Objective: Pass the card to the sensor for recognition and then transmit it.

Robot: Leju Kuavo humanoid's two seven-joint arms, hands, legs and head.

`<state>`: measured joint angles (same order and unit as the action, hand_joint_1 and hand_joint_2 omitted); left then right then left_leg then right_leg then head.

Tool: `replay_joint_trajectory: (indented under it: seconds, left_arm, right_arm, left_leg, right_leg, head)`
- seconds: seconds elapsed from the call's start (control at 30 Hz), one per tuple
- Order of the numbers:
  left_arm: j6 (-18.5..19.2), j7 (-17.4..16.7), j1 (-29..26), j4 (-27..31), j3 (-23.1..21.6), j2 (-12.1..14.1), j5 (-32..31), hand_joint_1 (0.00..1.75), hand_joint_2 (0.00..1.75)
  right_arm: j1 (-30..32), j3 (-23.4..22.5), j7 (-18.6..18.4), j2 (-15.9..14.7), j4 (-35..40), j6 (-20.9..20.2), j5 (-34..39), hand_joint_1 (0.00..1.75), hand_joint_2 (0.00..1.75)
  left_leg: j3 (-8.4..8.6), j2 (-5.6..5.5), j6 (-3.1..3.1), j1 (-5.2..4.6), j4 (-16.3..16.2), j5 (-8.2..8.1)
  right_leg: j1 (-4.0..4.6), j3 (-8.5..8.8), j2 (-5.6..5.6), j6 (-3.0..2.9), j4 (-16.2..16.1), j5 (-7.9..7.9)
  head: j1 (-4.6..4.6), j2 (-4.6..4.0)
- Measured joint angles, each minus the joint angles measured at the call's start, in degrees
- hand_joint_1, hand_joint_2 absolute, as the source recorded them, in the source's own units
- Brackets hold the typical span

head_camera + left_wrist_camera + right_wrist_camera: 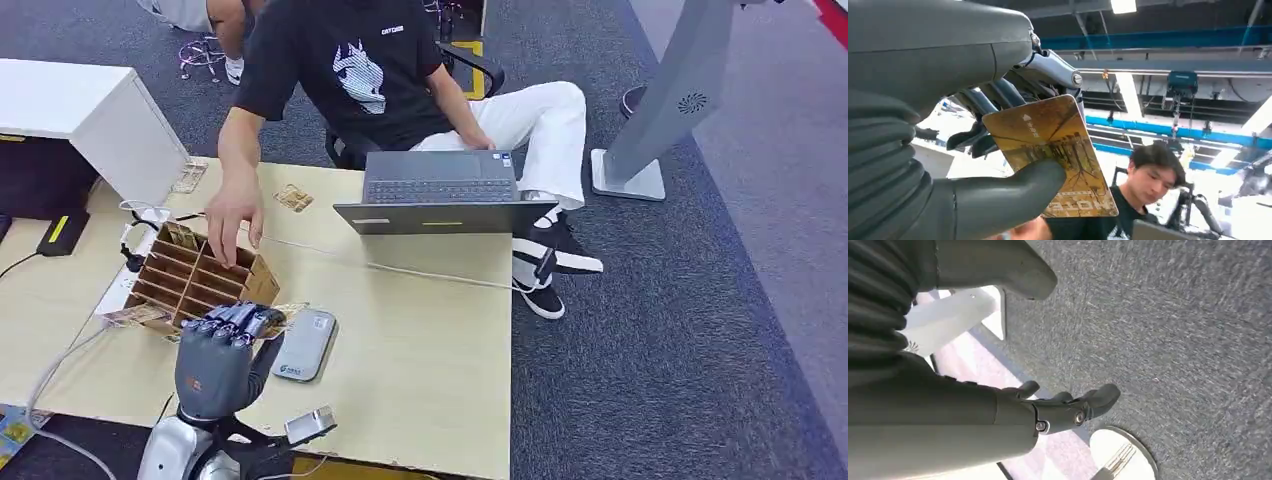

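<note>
Card (pixel 1050 150), yellow-brown and printed, is pinched in the left hand (pixel 222 358) between the thick thumb on its face and the darker fingers behind it. The hand is raised near the left front of the wooden surface (pixel 420 340), just beside the grey sensor (pixel 303 345) that lies flat to its right. Judged from the task, the card is held up this way so that it can be lowered onto the sensor for reading and then passed on.

A cardboard rack (pixel 195 275) with slots stands just beyond the hand; a seated person's hand (pixel 233 212) rests on its far edge, likely tending the cards kept there. A laptop (pixel 440 195) sits at the far side of the surface, facing that person.

The head view gives the layout of hand, sensor and rack, but the knuckles hide part of the card. The left wrist view shows the grip and the card face plainly, with the person beyond.

The right hand (pixel 1063 407) hangs over grey carpet (pixel 1173 330), fingers open and nearly straight and holding nothing, idle for this step.
</note>
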<state>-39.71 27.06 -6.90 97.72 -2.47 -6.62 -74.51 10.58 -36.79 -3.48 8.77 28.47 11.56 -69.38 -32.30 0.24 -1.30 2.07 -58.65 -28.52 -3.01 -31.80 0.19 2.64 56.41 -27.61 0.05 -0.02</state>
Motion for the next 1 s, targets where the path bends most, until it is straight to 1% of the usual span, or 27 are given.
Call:
replay_joint_trajectory:
  seconds: [0.03,0.13,0.17,0.23,0.27,0.3,0.33,0.43,0.53,0.6,0.63,0.77,0.9,1.0]
  left_arm:
    - [0.0,-0.9,-0.1,0.5,0.0,0.0,-0.6,1.75,1.75]
    - [0.0,-5.6,-0.5,1.0,-0.7,0.5,-3.2,1.75,1.75]
    - [0.0,-8.6,-0.5,0.9,-1.1,1.1,-4.6,1.75,1.75]
    - [0.4,-18.2,0.1,-0.5,-3.0,3.2,-7.0,1.75,1.75]
    - [1.0,-22.7,0.6,-1.5,-4.3,4.8,-7.5,1.75,1.75]
    - [1.0,-25.8,1.0,-2.5,-5.8,6.6,-7.6,1.75,1.75]
    - [1.0,-27.3,1.4,-3.4,-6.9,7.9,-7.6,1.75,1.75]
    - [0.9,-28.2,2.0,-5.3,-9.0,10.5,-7.5,1.75,1.75]
    - [0.9,-28.8,2.3,-6.7,-10.3,12.2,-6.7,1.75,1.75]
    - [0.8,-28.8,2.5,-7.8,-10.8,13.1,-4.6,1.75,1.75]
    - [0.6,-28.2,2.6,-8.6,-10.8,13.4,-3.3,1.75,1.75]
    - [0.3,-26.1,3.2,-13.1,-10.8,14.2,-0.1,1.75,1.75]
    - [0.2,-24.6,3.5,-16.3,-10.7,14.5,1.2,1.75,1.75]
    - [0.2,-22.9,3.5,-17.5,-10.7,14.7,1.4,1.75,1.75]
  right_arm:
    - [0.7,-0.5,-0.1,0.7,2.1,-1.1,-1.1,0.0,1.75]
    - [1.7,-3.0,0.6,3.0,8.0,-3.8,-4.8,0.0,1.75]
    - [1.8,-4.0,1.0,3.7,9.4,-4.6,-6.1,0.0,1.75]
    - [1.8,-7.0,2.5,5.5,12.6,-6.5,-9.5,0.0,1.75]
    - [1.7,-8.8,3.4,6.3,14.0,-7.2,-11.4,0.0,1.75]
    - [1.5,-10.8,4.2,7.1,15.2,-7.6,-13.1,0.0,1.75]
    - [1.3,-12.5,4.6,7.7,16.0,-7.8,-13.9,0.0,1.75]
    - [1.1,-15.9,5.1,8.7,17.9,-7.8,-14.6,0.0,1.75]
    - [1.0,-18.3,5.9,9.4,18.9,-8.1,-16.0,0.0,1.75]
    - [0.8,-19.5,6.8,9.6,19.1,-8.2,-17.3,0.0,1.75]
    - [0.5,-20.3,7.5,9.7,19.1,-8.1,-18.3,0.0,1.75]
    - [-0.3,-23.4,8.9,9.8,19.1,-7.7,-20.2,0.0,1.75]
    - [-0.5,-24.7,9.2,9.8,19.1,-7.5,-20.4,0.0,1.75]
    - [-0.6,-25.0,9.2,9.8,19.1,-7.5,-20.4,0.0,1.75]
  left_leg:
    - [0.04,-0.02,0.0,0.0,0.0,0.0]
    - [0.09,-0.03,-0.01,0.03,0.0,0.01]
    - [0.1,-0.03,-0.04,0.05,0.0,0.04]
    - [0.12,-0.03,-0.05,0.05,0.0,0.07]
    - [0.12,-0.03,-0.05,0.06,0.0,0.07]
    - [0.12,-0.02,-0.05,0.06,0.0,0.08]
    - [0.12,-0.03,-0.06,0.05,0.0,0.08]
    - [0.1,-0.06,-0.04,0.04,0.0,0.12]
    - [0.1,-0.03,0.01,0.01,0.0,0.07]
    - [0.1,-0.03,0.01,0.0,0.0,0.06]
    - [0.1,-0.04,0.01,0.0,0.0,0.06]
    - [0.12,-0.04,0.01,0.02,0.0,0.07]
    - [0.11,-0.04,0.01,0.02,0.0,0.07]
    - [0.1,-0.04,0.01,0.02,0.0,0.07]
  right_leg:
    - [0.0,0.01,0.0,0.0,0.0,0.0]
    - [0.02,0.01,-0.03,-0.01,0.0,-0.01]
    - [0.03,0.01,-0.01,-0.01,0.0,-0.01]
    - [0.03,0.02,0.0,-0.01,0.0,0.0]
    - [0.04,0.03,0.0,-0.01,0.1,0.0]
    - [0.04,0.03,0.04,-0.01,0.1,0.0]
    - [0.02,0.04,0.03,-0.01,0.1,0.0]
    - [0.02,0.11,-0.01,-0.01,0.0,0.0]
    - [0.0,0.1,0.02,0.0,0.0,0.0]
    - [0.0,0.09,0.02,0.0,0.0,0.0]
    - [0.0,0.09,0.01,0.0,0.0,-0.01]
    - [0.01,0.09,0.01,0.0,0.0,-0.01]
    - [0.02,0.1,0.01,0.0,0.0,-0.01]
    - [0.01,0.11,0.01,0.0,0.0,-0.01]
  head:
    - [0.0,0.0]
    - [-0.02,0.0]
    - [-0.02,0.0]
    - [-0.02,0.0]
    - [0.02,0.0]
    - [-0.03,0.0]
    - [-0.02,0.0]
    - [0.02,0.0]
    - [0.02,0.0]
    - [0.0,0.0]
    - [0.0,0.0]
    - [-0.02,0.0]
    - [0.0,0.0]
    - [0.0,0.0]
